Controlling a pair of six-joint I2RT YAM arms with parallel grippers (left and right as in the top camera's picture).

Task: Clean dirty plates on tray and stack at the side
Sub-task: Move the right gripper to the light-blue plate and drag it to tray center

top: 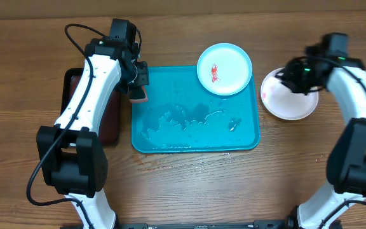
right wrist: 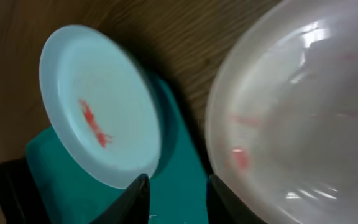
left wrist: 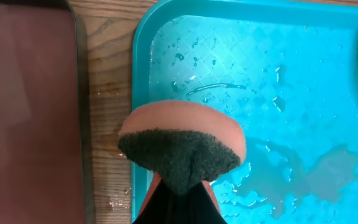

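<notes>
The turquoise tray [top: 246, 137] [left wrist: 278, 74] [right wrist: 179, 155] lies mid-table, wet inside. A pale cyan plate [top: 224, 69] [right wrist: 98, 106] with a red smear rests on its far right corner. To the right of the tray, on the table, sits a white plate [top: 289, 102] [right wrist: 303, 112] with faint red marks. My right gripper [top: 290, 76] [right wrist: 179, 193] hovers over that plate's left rim, its jaws apart and nothing between them. At the tray's far left corner my left gripper [top: 137, 83] [left wrist: 178, 186] is shut on a pink sponge [left wrist: 182, 140] with a dark scouring face.
A black tray with a dark-red inside [top: 72, 83] [left wrist: 23, 112] lies left of the turquoise tray, mostly under my left arm. Water drops dot the wood [top: 202, 159] in front of the tray and the strip [left wrist: 107, 93] between the two trays.
</notes>
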